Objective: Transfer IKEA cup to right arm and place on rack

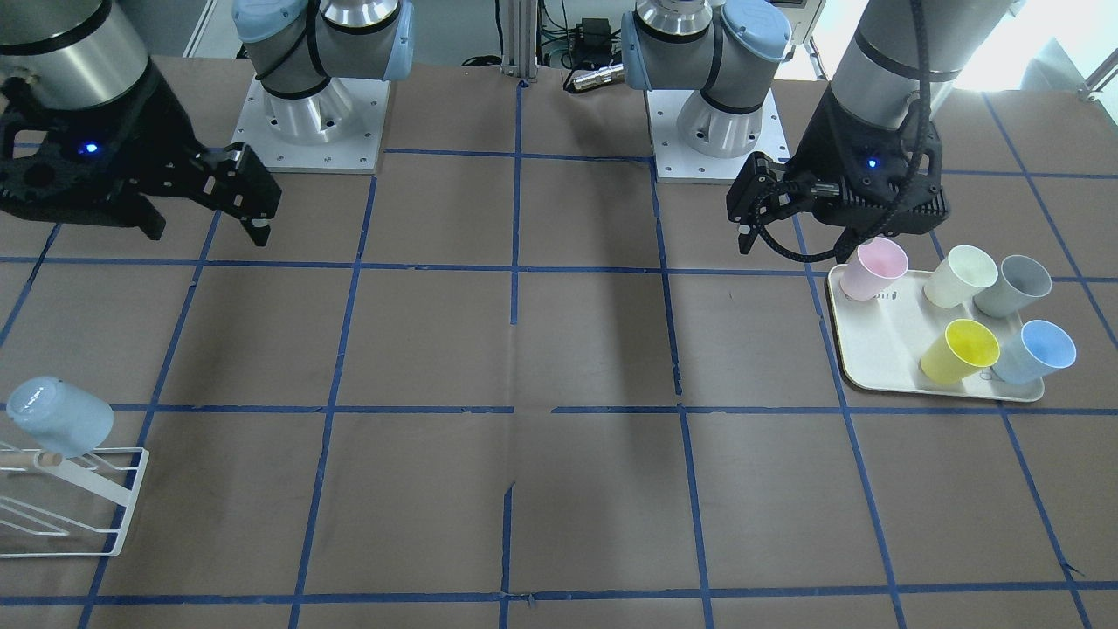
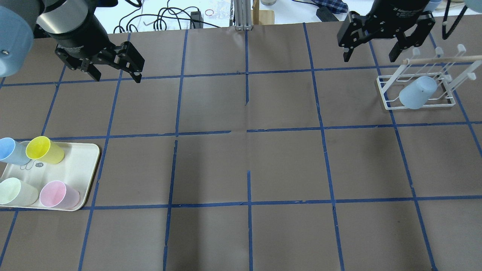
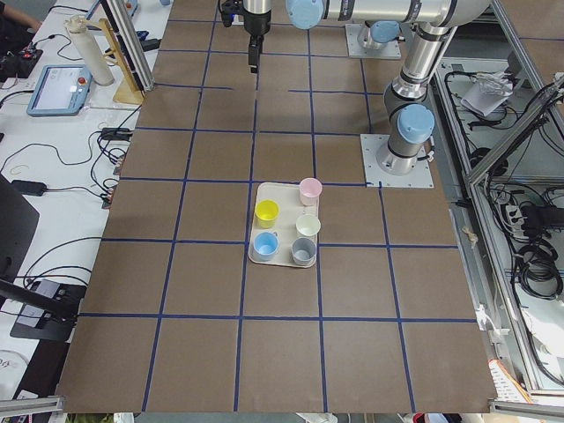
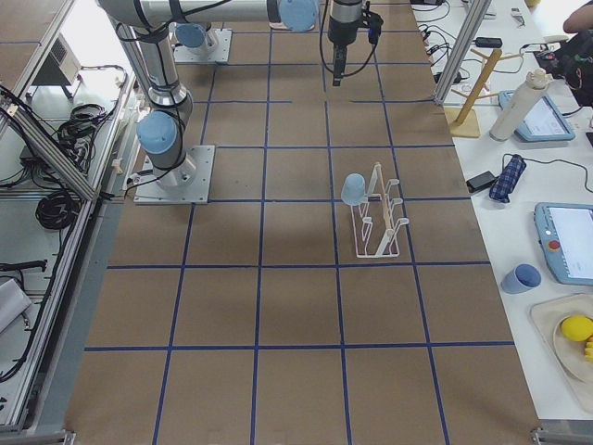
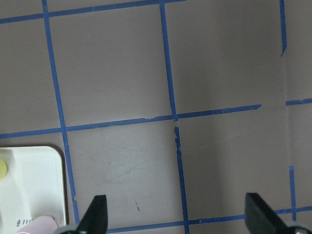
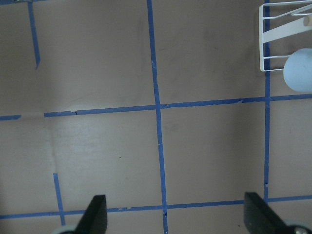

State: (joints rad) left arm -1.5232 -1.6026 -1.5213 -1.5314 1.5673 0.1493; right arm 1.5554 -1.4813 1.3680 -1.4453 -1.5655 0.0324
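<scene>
The pale sky-blue IKEA cup (image 2: 418,92) hangs mouth-down on a side peg of the white wire rack (image 2: 384,94), at the table's right end. It also shows in the front view (image 1: 59,415), on the rack (image 1: 118,502), and in the right wrist view (image 6: 298,75). My right gripper (image 2: 369,56) is open and empty, held above the table just left of the rack and clear of it. My left gripper (image 2: 116,77) is open and empty, above the table beyond the tray. Both wrist views show spread fingertips (image 5: 97,214) (image 6: 97,214) over bare brown paper.
A cream tray (image 2: 81,162) near the left end holds a yellow cup (image 2: 44,150), a pink cup (image 2: 58,195), a pale green cup (image 2: 15,191), a greyer-blue cup (image 2: 9,150) and, in the front view, a grey cup (image 1: 1013,286). Blue tape lines grid the table.
</scene>
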